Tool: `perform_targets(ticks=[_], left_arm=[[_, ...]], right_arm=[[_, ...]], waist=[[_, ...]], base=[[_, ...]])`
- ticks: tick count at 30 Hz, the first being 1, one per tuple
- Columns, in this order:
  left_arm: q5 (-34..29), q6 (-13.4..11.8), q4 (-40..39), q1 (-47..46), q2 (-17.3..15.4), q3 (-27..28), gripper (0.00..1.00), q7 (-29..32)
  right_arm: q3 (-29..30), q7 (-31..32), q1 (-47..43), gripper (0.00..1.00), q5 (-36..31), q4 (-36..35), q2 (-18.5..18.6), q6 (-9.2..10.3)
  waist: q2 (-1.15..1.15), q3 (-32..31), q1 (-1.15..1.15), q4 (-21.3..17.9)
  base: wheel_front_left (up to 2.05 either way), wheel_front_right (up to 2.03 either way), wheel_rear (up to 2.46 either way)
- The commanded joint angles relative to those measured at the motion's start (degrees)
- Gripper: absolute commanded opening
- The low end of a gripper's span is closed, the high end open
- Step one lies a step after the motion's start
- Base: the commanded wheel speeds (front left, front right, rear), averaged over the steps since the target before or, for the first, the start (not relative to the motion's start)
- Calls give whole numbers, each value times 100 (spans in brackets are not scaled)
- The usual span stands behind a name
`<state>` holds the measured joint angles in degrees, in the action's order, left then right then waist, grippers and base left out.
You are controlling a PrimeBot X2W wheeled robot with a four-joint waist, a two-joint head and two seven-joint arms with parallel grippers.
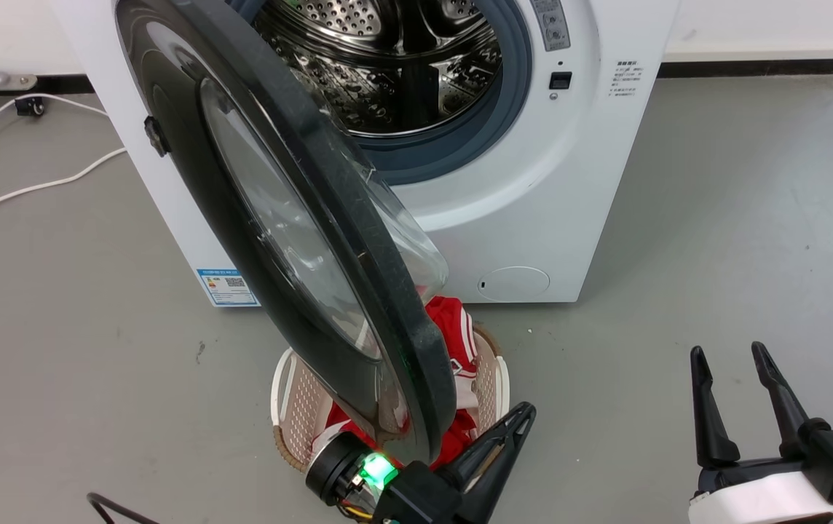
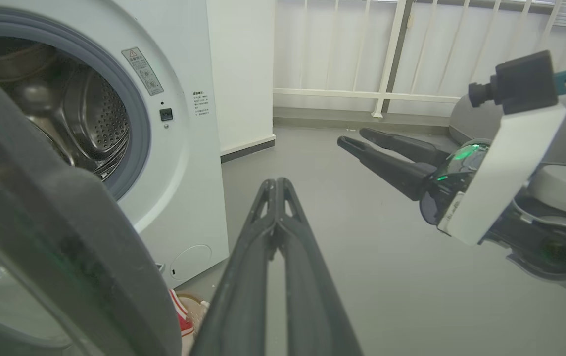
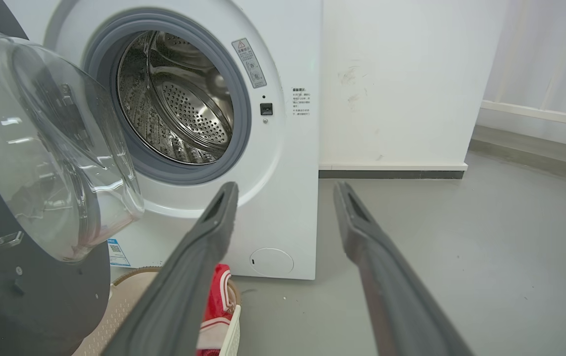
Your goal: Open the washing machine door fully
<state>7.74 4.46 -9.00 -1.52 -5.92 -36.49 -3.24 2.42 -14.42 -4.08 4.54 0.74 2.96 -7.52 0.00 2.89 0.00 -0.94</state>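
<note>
The white washing machine (image 1: 569, 182) stands at the top of the head view, its steel drum (image 1: 387, 65) exposed. The washing machine door (image 1: 191, 182), black with a bulging glass bowl, stands swung out towards me, roughly edge-on. My left gripper (image 1: 528, 409) is shut on nothing, low down just right of the door's free edge; contact cannot be told. In the left wrist view the shut gripper (image 2: 275, 184) points past the door (image 2: 40, 237) at the open floor to the right of the machine (image 2: 189, 148). My right gripper (image 1: 728, 351) is open at the lower right, away from the door (image 3: 25, 277).
A beige laundry basket (image 1: 300, 407) with a red and white cloth (image 1: 453, 327) sits on the floor under the door. White cables (image 1: 23, 189) lie on the grey floor at the left. A white railing (image 2: 387, 59) and wall stand to the machine's right.
</note>
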Motion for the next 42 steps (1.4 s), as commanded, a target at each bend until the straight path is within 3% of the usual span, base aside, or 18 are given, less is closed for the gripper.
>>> perform_targets(ticks=[1,23,32,42], left_arm=[[-30,-50,56,-13,19,26,0,-53],[246,-693,1195,-782,171,599,0,-508],[303,-972,883,-308,-95,795,0,-419],[357,-1289,109,379,-367,974,0,-270]], right_arm=[[-14,-30,71,100,25,9,-17,6],[-103,-30,222,100,73,204,-17,6],[-139,-5,136,100,117,179,-17,6],[-111,47,36,100,98,127,-17,6]], waist=[[0,22,0,-7],[0,189,0,-148],[0,116,0,-127],[0,43,0,207]], base=[[0,0,0],[0,0,0],[0,0,0],[0,0,0]])
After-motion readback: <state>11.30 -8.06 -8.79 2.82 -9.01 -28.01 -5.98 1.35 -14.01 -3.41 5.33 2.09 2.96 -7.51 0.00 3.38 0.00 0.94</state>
